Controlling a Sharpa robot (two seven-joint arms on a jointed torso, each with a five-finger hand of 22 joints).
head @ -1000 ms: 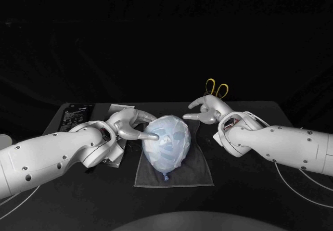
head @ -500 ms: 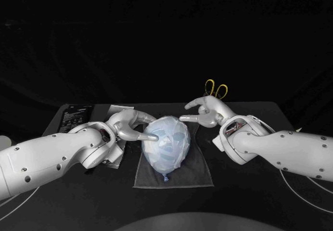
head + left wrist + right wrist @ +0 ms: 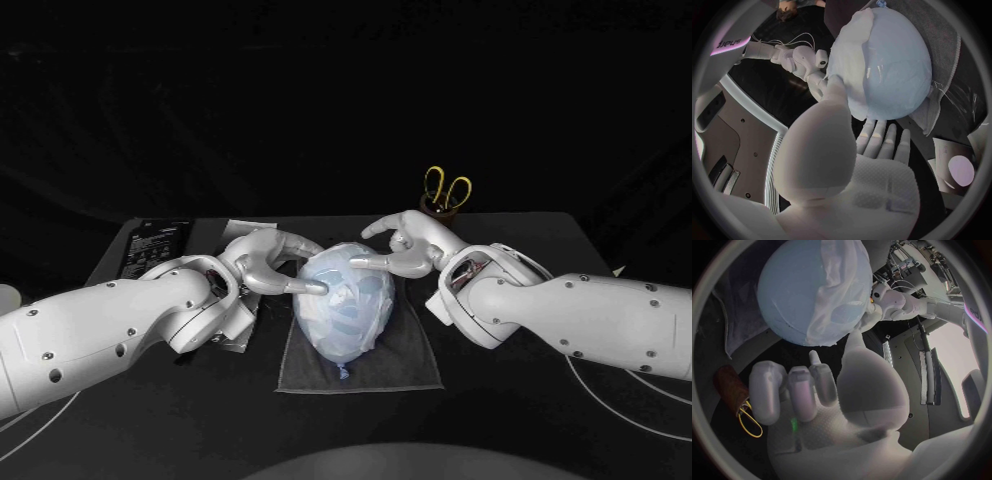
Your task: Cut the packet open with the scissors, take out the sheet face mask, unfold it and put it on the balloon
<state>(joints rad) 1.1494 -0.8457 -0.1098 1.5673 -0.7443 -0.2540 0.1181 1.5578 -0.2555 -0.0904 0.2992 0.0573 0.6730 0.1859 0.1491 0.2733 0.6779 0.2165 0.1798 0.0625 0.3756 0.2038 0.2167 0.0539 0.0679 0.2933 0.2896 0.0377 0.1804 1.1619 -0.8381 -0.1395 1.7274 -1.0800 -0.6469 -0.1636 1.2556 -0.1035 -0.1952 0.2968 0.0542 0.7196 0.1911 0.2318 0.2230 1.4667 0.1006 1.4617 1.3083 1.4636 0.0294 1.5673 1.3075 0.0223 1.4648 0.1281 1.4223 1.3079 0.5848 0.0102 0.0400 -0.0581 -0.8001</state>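
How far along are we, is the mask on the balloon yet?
Done: the sheet mask is unfolded over the balloon; the scissors stand behind. In hand: left hand and right hand each press a fingertip on the mask. Left, probably: smoothing it, then withdrawing.

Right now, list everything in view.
table: one, black, under everything
cloth: one, grey, table's middle
balloon: one, pale blue, lying on the cloth
mask: one, white, draped over the balloon
scissors: one pair, yellow handles, upright in the holder
holder: one, brown, table's far edge
leaflet: one, black, far left corner
packet: one, pale, left of the cloth
left hand: one, silver, touching the balloon's left side
right hand: one, silver, touching the balloon's far right side
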